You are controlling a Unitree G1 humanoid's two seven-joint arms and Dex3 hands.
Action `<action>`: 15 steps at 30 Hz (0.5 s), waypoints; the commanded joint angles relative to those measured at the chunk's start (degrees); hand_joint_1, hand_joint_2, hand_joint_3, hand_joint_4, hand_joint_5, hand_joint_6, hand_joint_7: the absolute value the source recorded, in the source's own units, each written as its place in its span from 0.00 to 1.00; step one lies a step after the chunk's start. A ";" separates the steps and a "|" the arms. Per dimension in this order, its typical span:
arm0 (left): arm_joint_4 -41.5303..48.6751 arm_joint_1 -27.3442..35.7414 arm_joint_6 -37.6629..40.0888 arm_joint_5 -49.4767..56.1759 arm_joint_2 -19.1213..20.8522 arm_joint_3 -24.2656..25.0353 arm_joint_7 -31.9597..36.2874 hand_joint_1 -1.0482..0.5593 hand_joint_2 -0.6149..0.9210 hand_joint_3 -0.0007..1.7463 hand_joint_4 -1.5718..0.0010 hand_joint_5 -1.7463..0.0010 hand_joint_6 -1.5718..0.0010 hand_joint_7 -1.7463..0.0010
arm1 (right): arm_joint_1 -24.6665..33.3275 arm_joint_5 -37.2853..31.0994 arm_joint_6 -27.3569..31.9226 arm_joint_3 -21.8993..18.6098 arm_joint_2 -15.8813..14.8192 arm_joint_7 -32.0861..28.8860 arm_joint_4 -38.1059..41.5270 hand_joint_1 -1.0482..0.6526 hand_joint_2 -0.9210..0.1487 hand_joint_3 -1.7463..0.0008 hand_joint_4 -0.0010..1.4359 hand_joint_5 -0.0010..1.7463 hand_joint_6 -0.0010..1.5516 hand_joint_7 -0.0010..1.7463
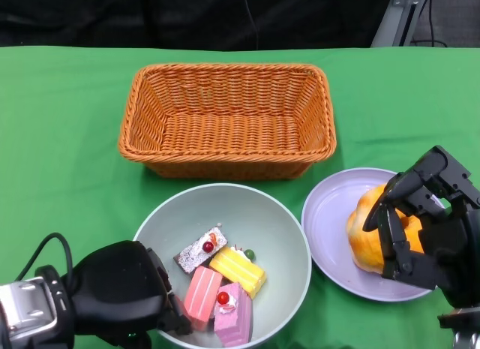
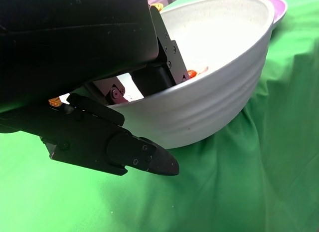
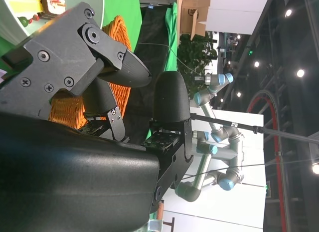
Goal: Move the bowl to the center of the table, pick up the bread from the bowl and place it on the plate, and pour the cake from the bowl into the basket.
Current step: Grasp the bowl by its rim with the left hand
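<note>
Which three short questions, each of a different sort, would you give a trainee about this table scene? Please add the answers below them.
1. True or false: the basket already holds a cake piece.
2. Multiple choice: where does the bread lie? A) in the bowl B) on the plate C) in the basket
3. Fill in: the left hand's open fingers straddle the rim of the ____.

Key
1. False: the basket is empty, and the cake pieces lie in the bowl.
2. B: the bread lies on the plate, with the fingers of the right hand above it.
3. bowl: the left wrist view shows fingers inside and outside its wall.
</note>
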 commanded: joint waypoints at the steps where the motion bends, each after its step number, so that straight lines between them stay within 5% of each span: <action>1: 1.42 0.31 1.21 1.71 -1.00 -0.58 0.35 0.36 1.00 0.05 0.41 0.99 0.41 1.00 | 0.12 0.81 -0.65 -0.15 -0.41 0.27 -0.76 0.49 0.51 0.22 0.48 1.00 0.31 0.98; 8: 7.00 -1.43 1.70 5.76 -3.51 -2.20 6.72 0.36 1.00 0.02 0.37 0.98 0.41 1.00 | 0.21 1.95 0.34 -0.23 -0.63 0.98 -1.34 0.51 0.50 0.21 0.47 1.00 0.31 0.97; 15: 14.33 -4.75 -0.61 8.51 -4.98 -5.05 17.15 0.41 0.97 0.00 0.30 0.95 0.31 0.96 | 0.17 2.10 0.52 -0.31 -0.49 0.95 -1.43 0.52 0.48 0.22 0.47 1.00 0.32 0.94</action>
